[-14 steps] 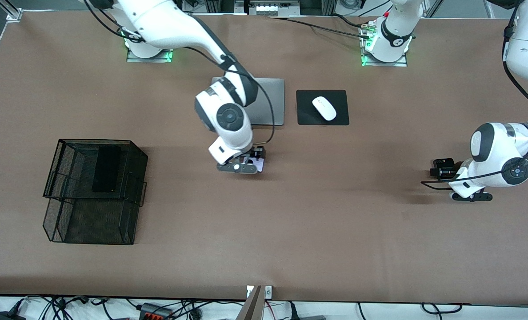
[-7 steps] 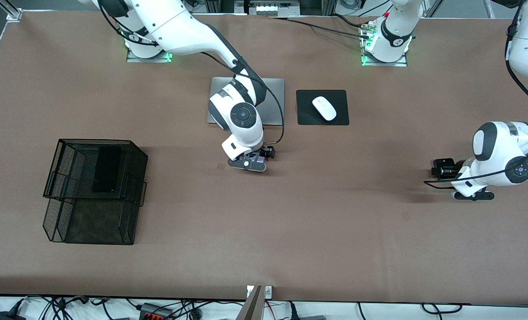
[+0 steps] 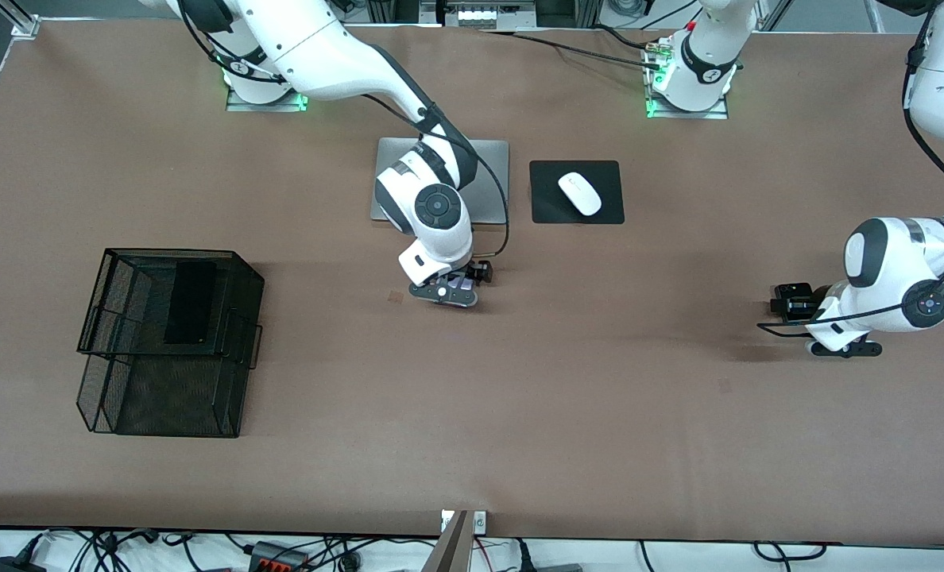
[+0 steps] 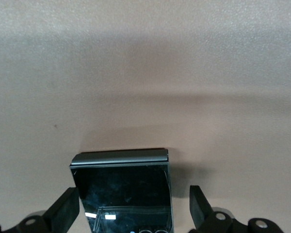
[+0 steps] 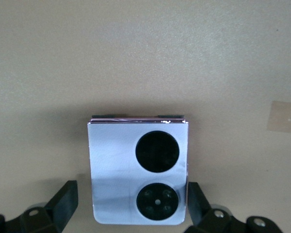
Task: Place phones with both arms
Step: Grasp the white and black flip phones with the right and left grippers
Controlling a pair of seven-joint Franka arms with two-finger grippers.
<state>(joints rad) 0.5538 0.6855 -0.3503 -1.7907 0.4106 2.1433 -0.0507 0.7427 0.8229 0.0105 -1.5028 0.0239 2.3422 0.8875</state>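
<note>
The small lilac-white phone with two black circles lies flat on the table, near the middle. My right gripper is low over it, open, one finger on each side; in the front view this gripper hides most of the phone. The small black phone lies at the left arm's end of the table. My left gripper straddles it, open, and shows in the front view too. The long black phone lies in the upper tier of a black mesh basket.
A silver laptop lies closed beside the right arm's wrist, farther from the front camera than the lilac phone. A white mouse sits on a black pad beside it. A small tape mark is on the brown table.
My right gripper has shifted a little toward the left arm's end and now sits over the lilac phone. The left gripper has barely moved. Both stay open.
</note>
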